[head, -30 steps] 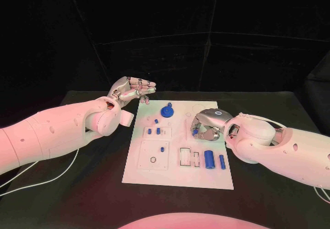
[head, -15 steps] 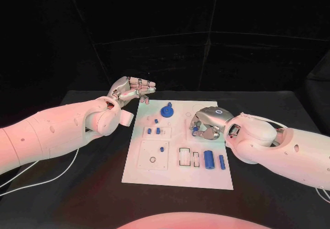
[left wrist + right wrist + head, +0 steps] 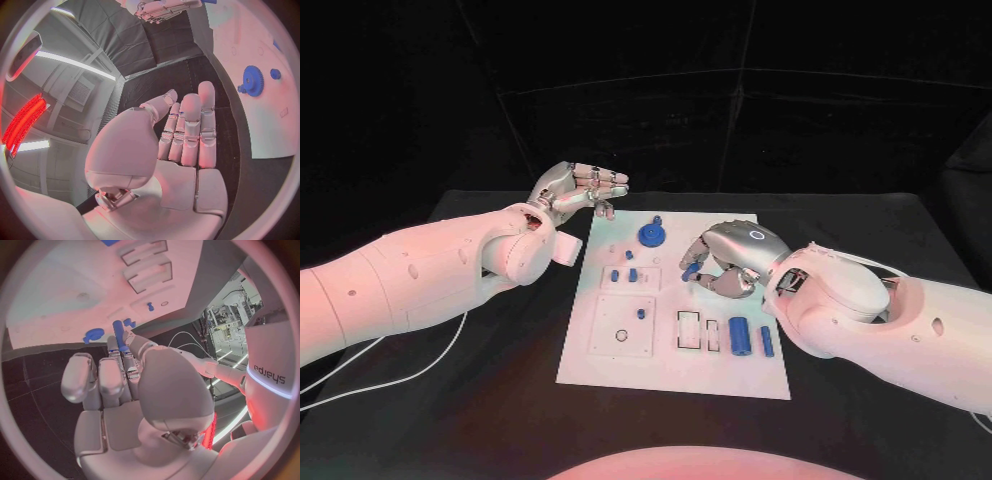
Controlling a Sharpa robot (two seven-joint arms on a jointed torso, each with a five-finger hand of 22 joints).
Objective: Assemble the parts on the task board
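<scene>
Right robot hand [image 3: 728,262] over the board [image 3: 678,372] centre, pinching a small blue peg [image 3: 691,270] at its fingertips; in the right wrist view the peg [image 3: 118,335] stands up between thumb and fingers. Left robot hand [image 3: 577,187] raised off the board's 11 o'clock corner over the tabletop [image 3: 488,400], released, fingers straight, holding nothing. Gear [image 3: 651,234] seated near the board's 12 o'clock edge; two larger cylinders [image 3: 737,334] at 4 o'clock.

Likely step: carrying the peg to its hole. Keep the peg upright, line up above the hole before lowering, descend slowly, press straight down, release only once seated. Avoid brushing the small pegs [image 3: 632,275] at 9 o'clock.
</scene>
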